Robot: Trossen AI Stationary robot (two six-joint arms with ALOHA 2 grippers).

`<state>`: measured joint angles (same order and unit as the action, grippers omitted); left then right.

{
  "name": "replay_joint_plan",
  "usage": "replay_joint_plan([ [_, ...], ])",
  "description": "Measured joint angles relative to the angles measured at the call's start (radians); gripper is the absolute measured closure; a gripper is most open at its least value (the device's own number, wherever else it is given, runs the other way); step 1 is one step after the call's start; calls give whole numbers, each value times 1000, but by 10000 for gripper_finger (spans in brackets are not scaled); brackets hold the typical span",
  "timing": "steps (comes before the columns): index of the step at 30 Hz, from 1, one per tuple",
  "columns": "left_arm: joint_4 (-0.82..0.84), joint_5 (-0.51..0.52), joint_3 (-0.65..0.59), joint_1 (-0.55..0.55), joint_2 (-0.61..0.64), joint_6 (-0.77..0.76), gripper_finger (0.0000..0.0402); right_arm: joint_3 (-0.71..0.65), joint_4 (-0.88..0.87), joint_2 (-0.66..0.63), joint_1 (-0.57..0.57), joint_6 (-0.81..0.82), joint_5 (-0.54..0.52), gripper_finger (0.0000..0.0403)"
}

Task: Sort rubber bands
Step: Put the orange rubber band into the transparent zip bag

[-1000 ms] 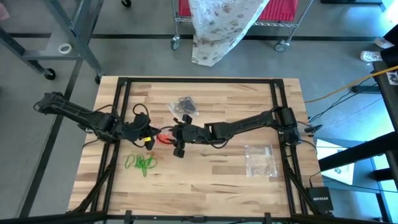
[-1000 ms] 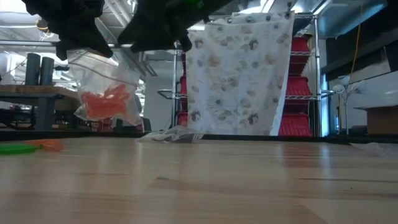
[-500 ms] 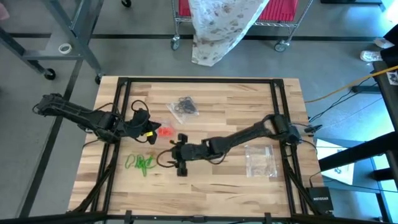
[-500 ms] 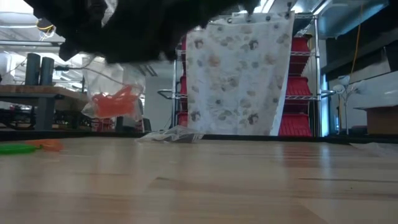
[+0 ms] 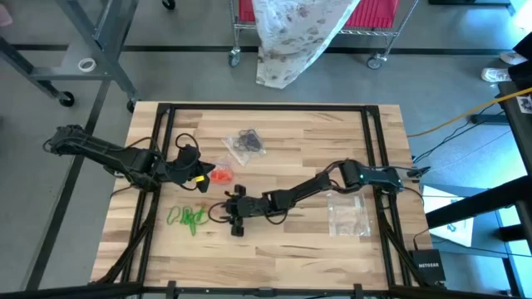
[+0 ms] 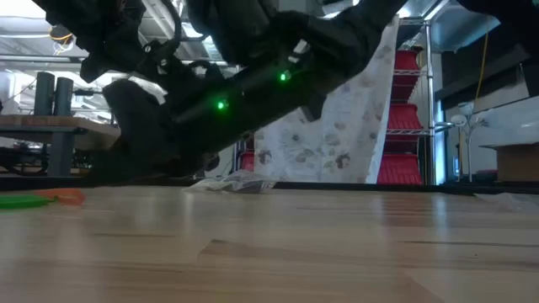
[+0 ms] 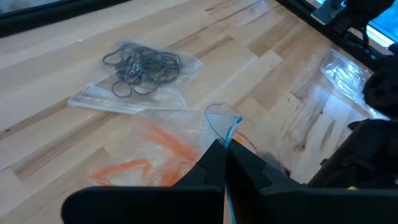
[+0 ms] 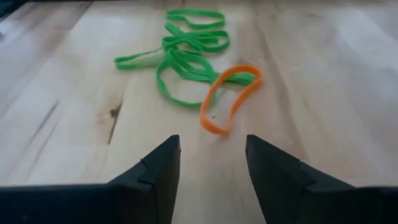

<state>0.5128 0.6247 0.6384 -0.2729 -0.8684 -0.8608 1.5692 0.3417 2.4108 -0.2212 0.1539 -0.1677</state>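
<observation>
wooden table [image 5: 291, 249] seen from above, both arms reaching toward its left half. the left gripper [image 5: 202, 172] is raised over the left-centre of the table, fingers [image 7: 214, 163] pressed together on the edge of a clear bag of orange-red rubber bands [image 5: 219, 174]; in the left wrist view the bag's blue-lined rim stands just beyond the fingertips and the orange loops [image 7: 163, 151] show through the plastic. the right gripper [image 5: 230, 218] lies low over the table, just right of the loose bands, its two fingers [image 8: 155, 171] apart with nothing between them. directly ahead of those fingers, on the bare wood, lies a single orange rubber band [image 8: 229, 99], one end overlapping the tangle of green rubber bands [image 8: 186, 53]; from above the green tangle [image 5: 189, 218] sits near the table's left front. a second clear bag holding black rubber bands [image 5: 246, 143] lies flat toward the far side of the table, well apart from both grippers. a third clear bag [image 5: 349, 214] lies flat on the right half, beside the right arm. in the low view the arms fill the upper left, with green and orange bands [image 6: 38, 199] at the left edge.
</observation>
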Motion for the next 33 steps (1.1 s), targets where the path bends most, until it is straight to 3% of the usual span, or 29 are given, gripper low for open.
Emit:
replay_joint_plan([
  [7,-1,0,0,0,0,0,402,97,10,94,18,-3,45,237],
  [14,0,-4,0,0,0,-1,402,266,-192,154,37,-24,61,243],
  [17,-1,-4,0,-2,0,0,402,269,-207,154,40,-27,72,279],
  [21,0,-5,0,-5,0,0,402,269,-227,147,39,-55,72,372],
  [23,0,-10,0,-9,0,-1,402,268,-266,128,38,-81,70,392],
  [33,22,-27,0,-39,0,-27,402,264,-553,-70,-22,-136,-131,398],
])
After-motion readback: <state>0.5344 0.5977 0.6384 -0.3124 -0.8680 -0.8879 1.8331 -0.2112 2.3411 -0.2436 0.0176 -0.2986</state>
